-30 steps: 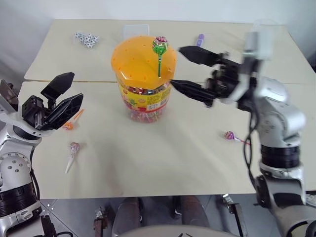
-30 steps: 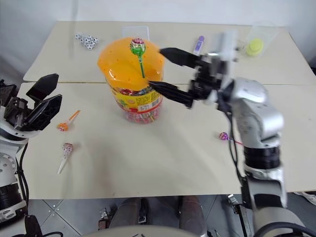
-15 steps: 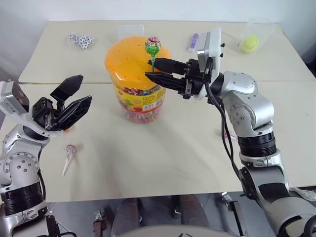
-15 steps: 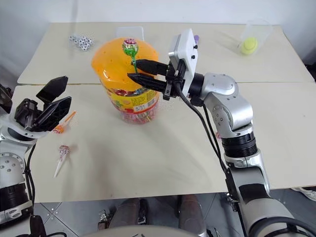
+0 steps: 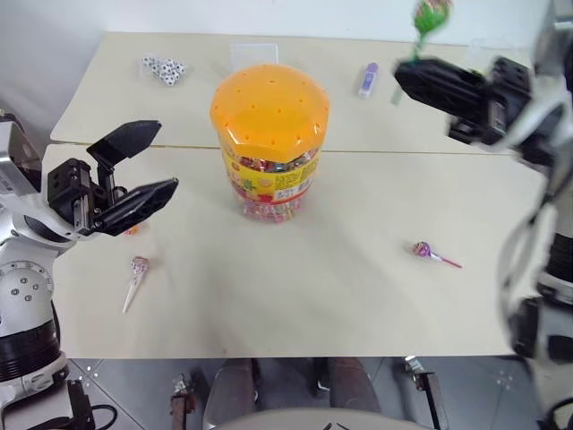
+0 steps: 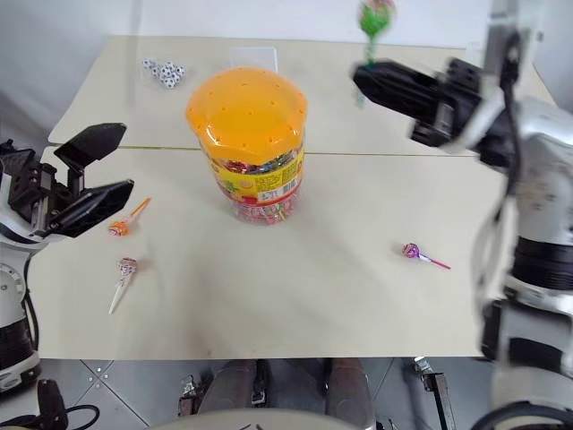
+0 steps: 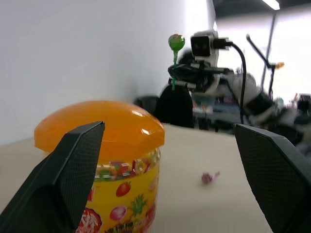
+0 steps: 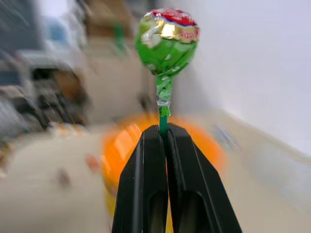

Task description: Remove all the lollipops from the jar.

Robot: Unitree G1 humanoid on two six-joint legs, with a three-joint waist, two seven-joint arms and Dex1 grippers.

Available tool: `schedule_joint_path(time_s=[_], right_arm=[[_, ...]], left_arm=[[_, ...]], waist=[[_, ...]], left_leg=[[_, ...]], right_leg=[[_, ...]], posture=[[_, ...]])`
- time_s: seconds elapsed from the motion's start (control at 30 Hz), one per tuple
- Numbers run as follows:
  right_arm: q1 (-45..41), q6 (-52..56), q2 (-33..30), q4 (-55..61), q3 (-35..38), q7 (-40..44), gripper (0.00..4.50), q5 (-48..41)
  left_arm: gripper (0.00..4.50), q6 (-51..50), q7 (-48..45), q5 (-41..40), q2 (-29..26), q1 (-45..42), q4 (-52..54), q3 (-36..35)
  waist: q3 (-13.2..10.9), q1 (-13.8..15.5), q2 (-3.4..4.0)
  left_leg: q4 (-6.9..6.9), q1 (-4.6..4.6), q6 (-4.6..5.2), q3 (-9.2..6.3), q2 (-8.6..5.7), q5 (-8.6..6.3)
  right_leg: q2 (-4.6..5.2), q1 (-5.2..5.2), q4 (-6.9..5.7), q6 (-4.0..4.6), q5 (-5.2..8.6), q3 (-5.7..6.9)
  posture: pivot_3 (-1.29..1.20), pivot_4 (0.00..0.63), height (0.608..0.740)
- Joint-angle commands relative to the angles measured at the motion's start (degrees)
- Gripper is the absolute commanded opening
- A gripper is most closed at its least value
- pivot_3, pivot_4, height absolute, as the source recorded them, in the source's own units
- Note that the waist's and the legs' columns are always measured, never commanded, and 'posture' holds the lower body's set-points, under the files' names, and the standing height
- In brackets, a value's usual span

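Our right end effector (image 8: 164, 133) is clamped shut on the stick of the green lollipop (image 8: 167, 41), held upright in the air, up and to the right of the jar (image 5: 270, 134). Our left end effector (image 5: 134, 170) hangs wide open with nothing in it, left of the jar. The jar sits mid-bench (image 5: 340, 287) with its orange lid on. Three more lollipops lie on the bench: orange (image 6: 118, 227) and white (image 5: 137, 269) at left, purple (image 5: 423, 250) at right.

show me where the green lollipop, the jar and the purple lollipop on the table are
green lollipop (image 8: 167, 41), right wrist view, on its wrapped head
jar (image 5: 269, 103), left eye view, on its orange lid
purple lollipop (image 5: 421, 249), left eye view, on its head
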State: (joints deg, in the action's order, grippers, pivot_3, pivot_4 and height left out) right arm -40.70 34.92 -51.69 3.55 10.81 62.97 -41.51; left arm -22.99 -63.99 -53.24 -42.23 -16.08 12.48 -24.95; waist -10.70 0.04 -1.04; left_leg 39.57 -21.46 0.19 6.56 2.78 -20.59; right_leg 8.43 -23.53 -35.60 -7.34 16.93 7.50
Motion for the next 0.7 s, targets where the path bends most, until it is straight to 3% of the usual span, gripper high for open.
schedule_joint_path(time_s=[0.03, 0.13, 0.23, 0.4, 0.5, 0.7], right_arm=[[9.69, -7.85, -10.26, -3.03, -0.86, 5.76, 0.04, 11.55], [17.03, -13.16, -12.77, -8.05, 0.88, 4.81, 0.04, 16.44], [25.29, -25.39, -14.91, -14.46, -0.38, 6.18, 0.04, 24.49], [28.94, -30.72, -13.43, -20.22, -1.43, 5.5, 0.04, 28.2], [28.56, -30.11, -11.96, -21.08, -0.63, 5.97, 0.73, 26.87], [28.63, -34.51, -6.96, -17.23, 7.06, 11.45, 2.75, 16.53]], left_arm=[[4.5, 5.82, -6.33, 7.51, -2.28, 4.03, -1.44, 2.65], [4.5, 9.16, -9.31, 11.14, -2.71, 5.48, -3.58, 4.88], [4.5, 11.66, -11.6, 12.96, -1.91, 4.91, -5.2, 6.96], [4.5, 12.37, -12.67, 12.94, -0.18, 2.82, -4.89, 9.63], [4.5, 12.03, -13.47, 13.25, -0.74, 2.86, -4.86, 10.63], [4.5, 10.08, -10.77, 11.66, -0.63, 2.78, -4.52, 8.77]], waist=[[0.0, -0.07, 0.0], [-0.01, -0.61, 0.02], [-0.01, -0.54, 0.02], [-0.03, -0.24, 0.06], [-0.03, -0.41, 0.06], [-0.03, -0.1, 0.07]], left_leg=[[-0.03, 0.02, 0.0, 0.1, 0.01, 0.0], [-0.07, 0.13, -0.03, 0.5, 0.08, 0.02], [-0.03, 0.26, -0.07, 0.57, 0.11, 0.07], [0.07, 0.24, -0.06, 0.59, 0.12, 0.06], [0.09, 0.26, -0.06, 0.57, 0.14, 0.06], [0.16, 0.23, -0.06, 0.48, 0.14, 0.06]], right_leg=[[0.0, -0.02, 0.03, -0.02, 0.0, -0.01], [0.0, -0.1, 0.08, -0.03, 0.0, -0.1], [0.0, -0.07, -0.01, -0.03, 0.0, -0.19], [0.0, -0.07, -0.03, -0.05, -0.01, -0.27], [-0.01, -0.07, -0.08, -0.04, -0.01, -0.26], [-0.01, -0.03, -0.08, -0.05, -0.01, -0.23]], posture=[[0.0, 0.15, 0.74], [0.0, 0.15, 0.74], [0.0, 0.15, 0.74], [0.0, 0.15, 0.74], [0.0, 0.15, 0.74], [0.0, 0.15, 0.74]])
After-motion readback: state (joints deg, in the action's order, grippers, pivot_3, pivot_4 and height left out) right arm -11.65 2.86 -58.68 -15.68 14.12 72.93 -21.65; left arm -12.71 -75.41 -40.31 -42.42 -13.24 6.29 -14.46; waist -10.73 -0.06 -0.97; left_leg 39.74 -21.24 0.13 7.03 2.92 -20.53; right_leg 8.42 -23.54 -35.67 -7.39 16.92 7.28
